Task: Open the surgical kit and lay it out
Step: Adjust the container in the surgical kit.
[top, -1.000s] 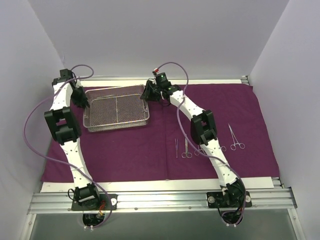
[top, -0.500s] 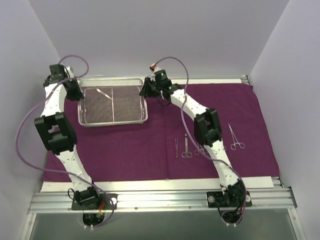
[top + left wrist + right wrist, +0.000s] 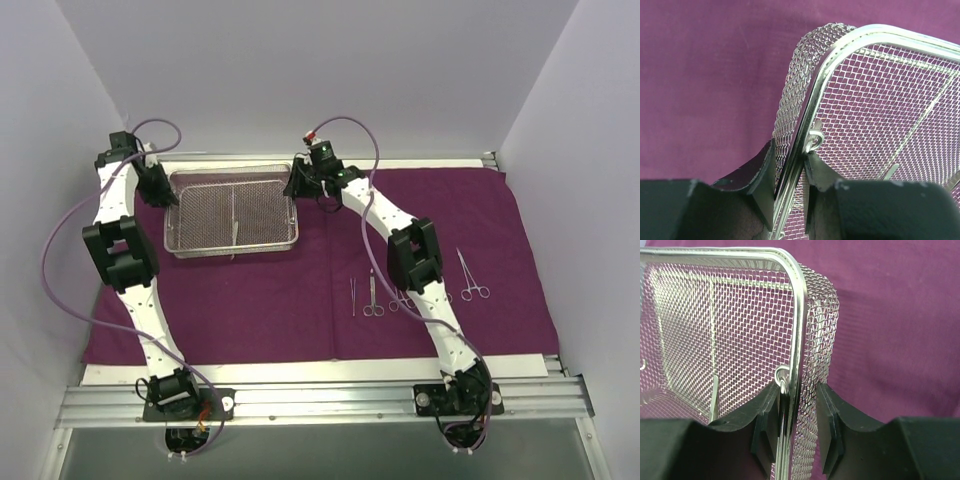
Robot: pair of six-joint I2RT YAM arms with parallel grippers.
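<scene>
— Both arms have the mesh tray (image 3: 200, 205) at the far left of the purple cloth (image 3: 260, 300), left jaws pinching its left wall, right jaws its right wall.

— One instrument (image 3: 233, 228) lies inside. Emptying it looks next, both arms moving together, clear of the laid-out instruments (image 3: 372, 297) near the right arm.

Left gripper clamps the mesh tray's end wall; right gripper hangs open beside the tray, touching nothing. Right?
No. The right gripper is also shut on the tray, on its end wall, as the right wrist view shows. The left gripper does clamp the other end.
</scene>
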